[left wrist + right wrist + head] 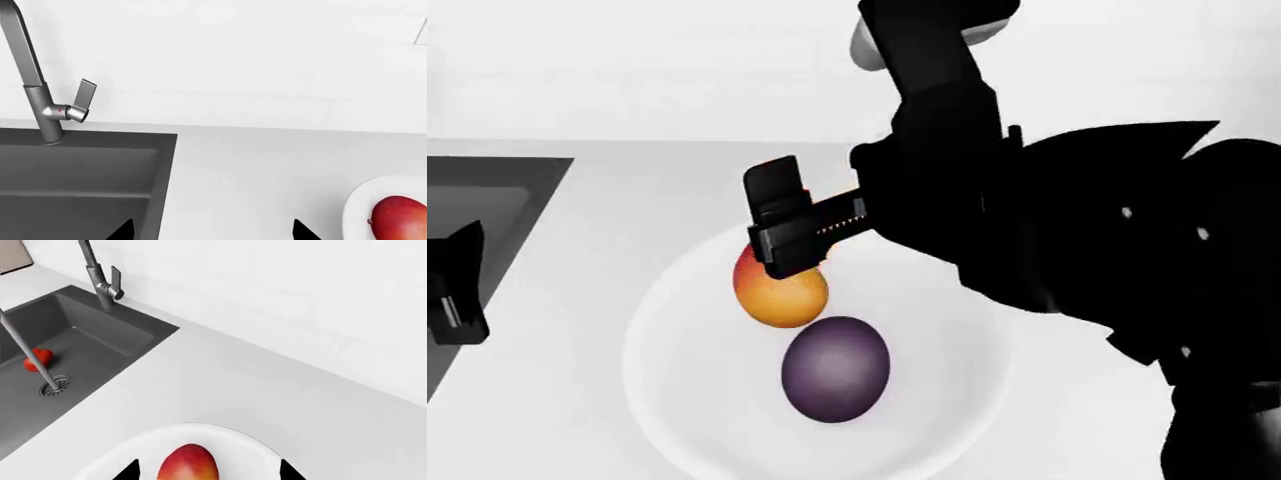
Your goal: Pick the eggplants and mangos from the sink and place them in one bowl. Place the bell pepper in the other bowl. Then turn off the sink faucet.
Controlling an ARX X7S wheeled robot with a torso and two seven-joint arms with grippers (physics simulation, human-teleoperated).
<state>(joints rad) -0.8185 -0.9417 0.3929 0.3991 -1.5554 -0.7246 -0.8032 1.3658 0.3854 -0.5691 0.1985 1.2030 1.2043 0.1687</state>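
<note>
The mango (781, 290) lies in the white bowl (667, 330) on the counter, its long axis running roughly from the bowl's far rim toward the centre, red end away from the robot and orange-yellow end toward the eggplant (835, 368), which sits just beside it, nearer the robot. The eggplant's cap cannot be made out, so its heading is unclear. The right gripper (208, 471) hangs directly over the mango's red end with its jaws spread wide and nothing between them; its black bulk hides part of the fruit in the head view. The bowl's near rim is cut off. The bell pepper (37, 359) lies in the sink (100, 340) near the drain (55, 386). The faucet (47, 107) stands at the basin's back edge. The left gripper (213, 231) hovers at the sink's edge, fingertips apart and empty.
</note>
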